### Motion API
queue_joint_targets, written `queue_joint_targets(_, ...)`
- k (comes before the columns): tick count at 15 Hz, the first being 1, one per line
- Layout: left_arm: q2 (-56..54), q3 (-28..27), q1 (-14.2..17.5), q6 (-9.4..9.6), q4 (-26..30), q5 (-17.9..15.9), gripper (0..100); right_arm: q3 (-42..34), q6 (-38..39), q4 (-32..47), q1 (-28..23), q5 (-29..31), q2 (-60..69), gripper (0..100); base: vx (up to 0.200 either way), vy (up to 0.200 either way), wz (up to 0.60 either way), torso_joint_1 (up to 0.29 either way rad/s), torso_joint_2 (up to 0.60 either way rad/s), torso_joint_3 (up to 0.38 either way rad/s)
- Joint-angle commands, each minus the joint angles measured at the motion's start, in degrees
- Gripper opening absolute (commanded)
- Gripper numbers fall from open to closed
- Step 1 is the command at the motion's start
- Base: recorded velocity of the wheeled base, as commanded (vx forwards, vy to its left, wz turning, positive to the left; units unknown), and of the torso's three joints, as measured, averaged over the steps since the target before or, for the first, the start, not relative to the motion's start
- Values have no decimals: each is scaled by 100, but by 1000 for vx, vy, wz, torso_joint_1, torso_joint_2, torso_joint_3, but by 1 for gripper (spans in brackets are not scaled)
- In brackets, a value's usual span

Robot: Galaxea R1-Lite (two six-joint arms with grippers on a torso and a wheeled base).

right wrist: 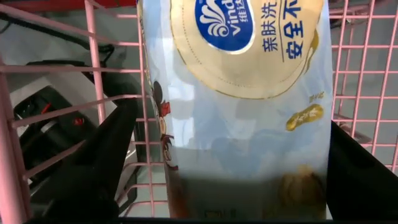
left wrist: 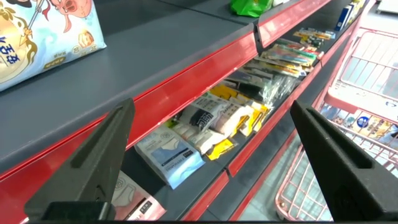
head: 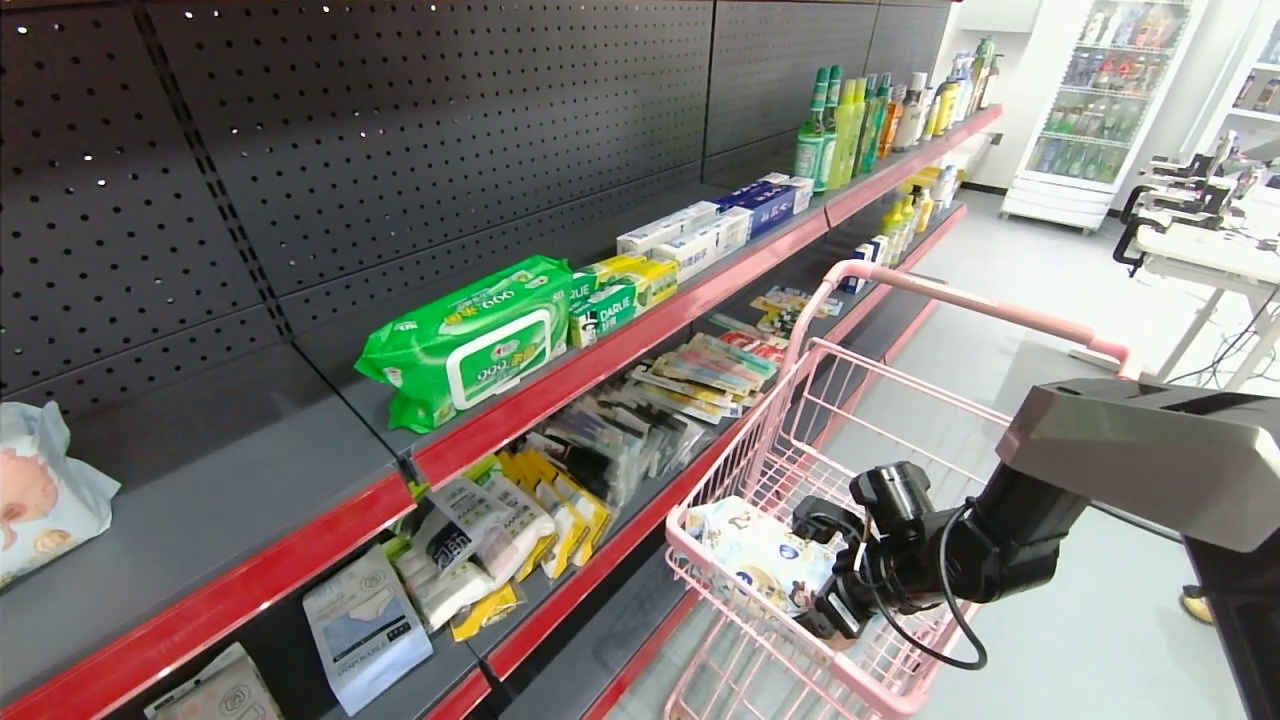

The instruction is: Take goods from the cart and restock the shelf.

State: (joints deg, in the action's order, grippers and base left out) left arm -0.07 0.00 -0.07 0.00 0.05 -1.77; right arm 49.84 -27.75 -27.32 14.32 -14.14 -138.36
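A black pegboard shelf [head: 560, 390] with red-edged tiers runs beside a pink wire cart [head: 980, 310]. One large green wipes pack [head: 470, 340] lies on the upper tier and carries a white label panel with green print. Farther along that tier are small green-and-yellow boxes [head: 610, 295], then white and blue boxes [head: 700, 235], then a row of green and yellow bottles [head: 845, 125]. One pale pack [head: 40, 490] printed with a cartoon baby sits at the tier's near end. The tier below holds overlapping flat packets [head: 480, 540] in white, yellow and grey.

In the cart lies one soft pack [head: 760, 550], the item to be restocked. It is pale blue and white, with a blue oval logo, a gold round panel and dark Chinese characters. The right gripper [head: 830, 600] is down in the cart at this pack. It is open around the pack, not clamped on it. The left gripper [left wrist: 211, 162] hangs before the shelf front, spread wide and holding nothing.
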Motion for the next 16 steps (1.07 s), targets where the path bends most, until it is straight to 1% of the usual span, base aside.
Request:
queue_joint_targets(1, 7, 0, -1, 0, 4, 1, 100, -9, -3, -1, 18, 17, -24, 100, 0, 0, 0, 0, 0, 0)
queue_joint_targets(5, 7, 0, -1, 0, 4, 1, 100, -44, -12, 7, 27, 34, -24, 100, 0, 0, 0, 0, 0, 0)
queue_joint_targets(6, 7, 0, -1, 9, 4, 1, 100, -53, -20, -1, 27, 34, -24, 0, 0, 0, 0, 0, 0, 0)
queue_joint_targets(11, 7, 0, -1, 18, -5, 1, 100, -114, 111, -1, 27, 61, 55, 0, 0, 0, 0, 0, 0, 0)
queue_joint_targets(12, 7, -9, 7, 18, -5, 1, 100, -360, 208, 25, 27, 113, 389, 0, 0, 0, 0, 0, 0, 0)
queue_joint_targets(14, 7, 0, -1, 9, -5, 1, 100, -510, 296, 34, -17, 148, 978, 0, 0, 0, 0, 0, 0, 0)
queue_joint_targets(16, 7, -9, 7, 0, -5, 1, 100, -492, 402, 350, -211, 491, 1848, 0, 0, 0, 0, 0, 0, 0)
